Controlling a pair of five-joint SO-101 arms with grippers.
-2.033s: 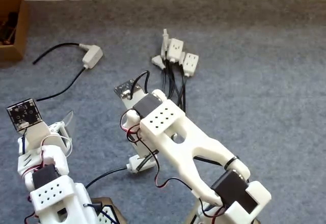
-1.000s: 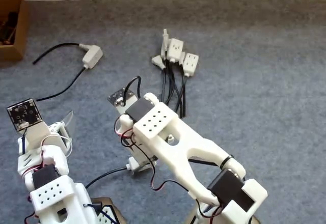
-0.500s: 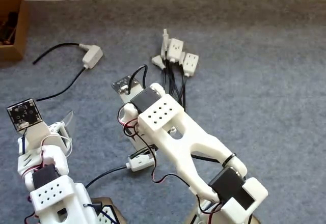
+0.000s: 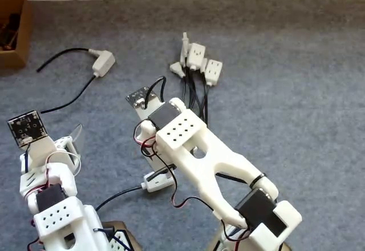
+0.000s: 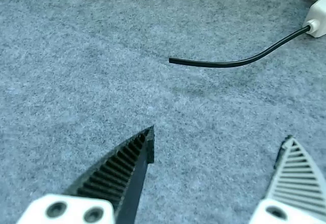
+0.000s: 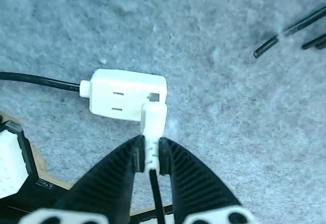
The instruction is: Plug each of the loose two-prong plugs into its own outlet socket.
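Right arm [image 4: 197,148] has barely moved since a second ago, over a white outlet socket [image 4: 155,182] on the grey counter [image 4: 296,91]. More plugs and sockets [image 4: 199,63] cluster farther off. Left tool [image 5: 220,135] gapes open short of a black cord [image 5: 229,62]. Right tool [image 6: 151,143] pinches a two-prong plug [image 6: 153,117] whose tip touches the socket's edge, seemingly not yet seated. Others likely remain.

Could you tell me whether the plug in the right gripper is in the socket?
Cannot tell: the plug overlaps the socket, hiding its prongs.
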